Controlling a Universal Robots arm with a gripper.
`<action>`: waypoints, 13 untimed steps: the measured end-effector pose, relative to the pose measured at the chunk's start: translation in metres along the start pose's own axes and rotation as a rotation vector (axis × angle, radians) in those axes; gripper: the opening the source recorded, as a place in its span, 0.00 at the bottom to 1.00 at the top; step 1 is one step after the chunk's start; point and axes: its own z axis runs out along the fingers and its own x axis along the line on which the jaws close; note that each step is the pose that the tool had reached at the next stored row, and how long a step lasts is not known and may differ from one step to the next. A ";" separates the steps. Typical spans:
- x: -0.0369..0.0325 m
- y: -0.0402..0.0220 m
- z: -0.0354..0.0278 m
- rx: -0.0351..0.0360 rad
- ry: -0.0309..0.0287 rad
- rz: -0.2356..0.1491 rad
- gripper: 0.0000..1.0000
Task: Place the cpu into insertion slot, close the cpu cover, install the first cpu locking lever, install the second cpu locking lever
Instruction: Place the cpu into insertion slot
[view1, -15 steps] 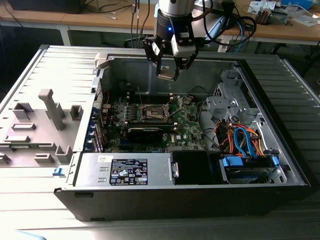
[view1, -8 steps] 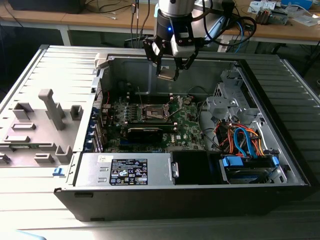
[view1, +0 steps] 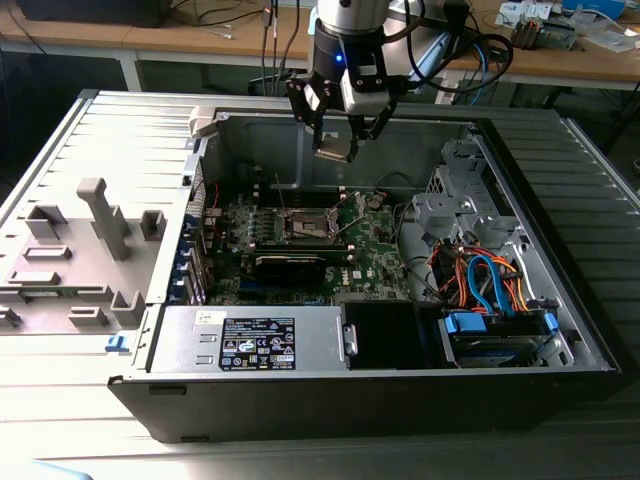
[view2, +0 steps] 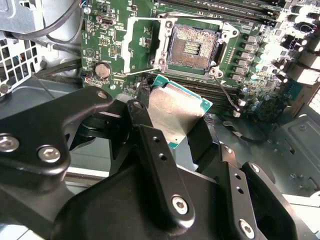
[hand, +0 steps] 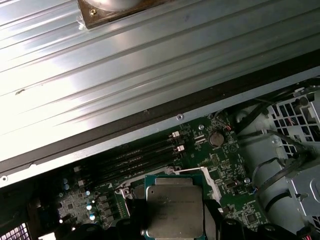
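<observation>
Workbenches are lining the room behind an open computer case; at the exterior view's upper centre, the gripper is clamping the cpu above the bare insertion slot; placing is underway, likely calling for careful squaring and a level descent.

The cpu sits clamped in the pincer above the green board, near ribbed metal casing.

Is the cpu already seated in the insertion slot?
No, in the second wrist view the insertion slot shows bare pins while the gripper holds the cpu clear of it.
</observation>
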 end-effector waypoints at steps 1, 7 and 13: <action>0.0000 0.0000 0.0000 0.0004 -0.0002 0.002 0.55; 0.0000 0.0000 0.0002 0.0016 -0.0011 0.010 0.55; 0.0000 0.0000 0.0004 0.0028 -0.0021 0.019 0.55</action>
